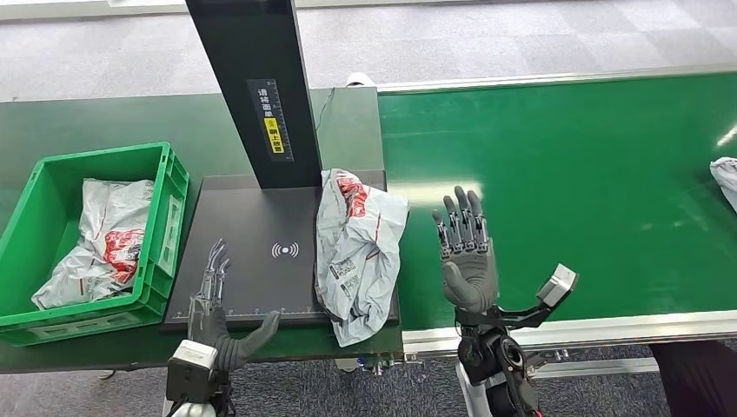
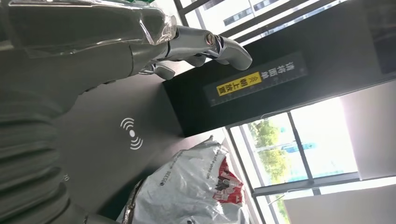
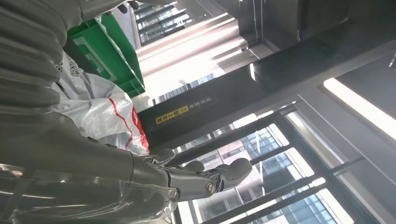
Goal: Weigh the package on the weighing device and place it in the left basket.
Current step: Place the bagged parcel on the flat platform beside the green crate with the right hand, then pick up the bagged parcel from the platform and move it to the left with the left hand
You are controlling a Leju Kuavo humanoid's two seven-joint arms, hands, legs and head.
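Note:
A crumpled grey package (image 1: 356,248) with red print lies on the right side of the black weighing plate (image 1: 261,261), overhanging its right edge. The left wrist view shows the same package (image 2: 196,186) beside the plate's wireless mark (image 2: 131,134). My left hand (image 1: 213,300) hovers over the plate's front left part, fingers apart, holding nothing. My right hand (image 1: 465,252) is raised over the green belt just right of the package, upright with fingers spread. The green basket (image 1: 165,187) stands left of the plate with another grey package (image 1: 100,239) inside.
A black post (image 1: 261,87) with a yellow label rises from the back of the plate. The green conveyor belt (image 1: 591,182) stretches to the right, with a further grey package (image 1: 726,178) at its far right edge. The table's front edge runs just before my arms.

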